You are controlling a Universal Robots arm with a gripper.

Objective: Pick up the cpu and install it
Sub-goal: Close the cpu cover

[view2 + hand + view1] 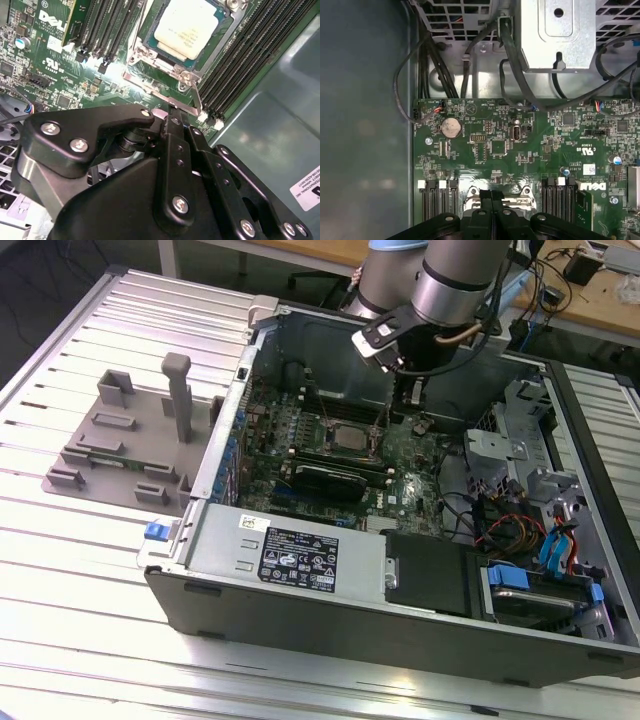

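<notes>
The cpu (350, 437) lies flat in the black-framed socket on the green motherboard (420, 465), inside the open computer case. Its pale silvery top (187, 27) faces up, with the socket's metal retention frame (165, 90) beside it. My gripper (412, 400) hangs over the board a short way from the socket, towards the exterior view's right. In both wrist views its black fingers (172, 125) are pressed together, with nothing between them. The fingertips (487, 197) hover above the socket's edge, apart from the cpu.
The case walls (330, 340) ring the board. A power supply (300, 550) sits in front, and drive bays (530, 470) with loose cables (500, 530) are at the exterior view's right. Memory slots (240, 60) flank the socket. A grey fixture plate (110, 455) with an upright post (178, 395) lies outside the case.
</notes>
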